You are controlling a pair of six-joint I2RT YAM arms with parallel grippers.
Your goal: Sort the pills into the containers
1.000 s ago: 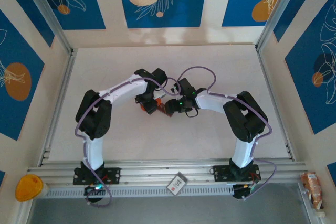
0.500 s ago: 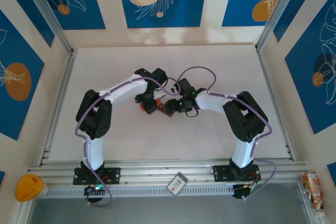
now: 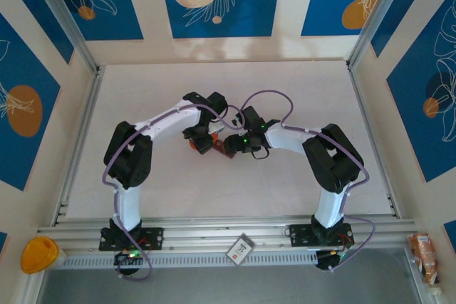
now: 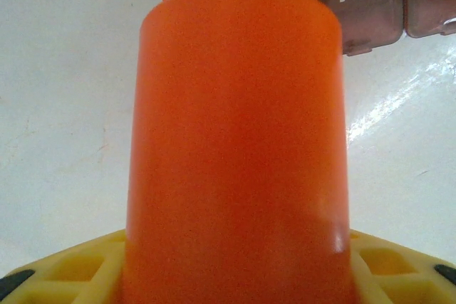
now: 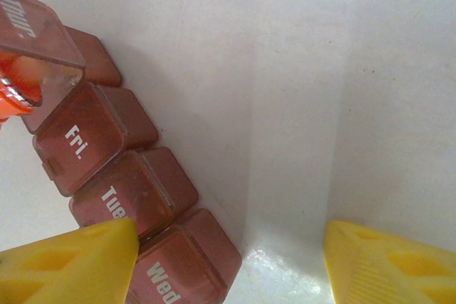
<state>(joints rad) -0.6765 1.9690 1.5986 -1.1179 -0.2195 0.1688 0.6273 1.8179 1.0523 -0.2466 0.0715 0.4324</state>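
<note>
Containers, a reddish-brown strip of joined boxes marked with weekdays, lie near the middle of the tabletop. The left gripper is clamped on an orange bottle just beside them. The right gripper is spread wide next to the strip. The "Thur" lid stands open

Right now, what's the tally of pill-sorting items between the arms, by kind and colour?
Orange bottle: 1
Reddish-brown day-labelled compartments: 4 (Thur, Fri, Tue, Wed; Thur lid raised)
Total: 5
</note>
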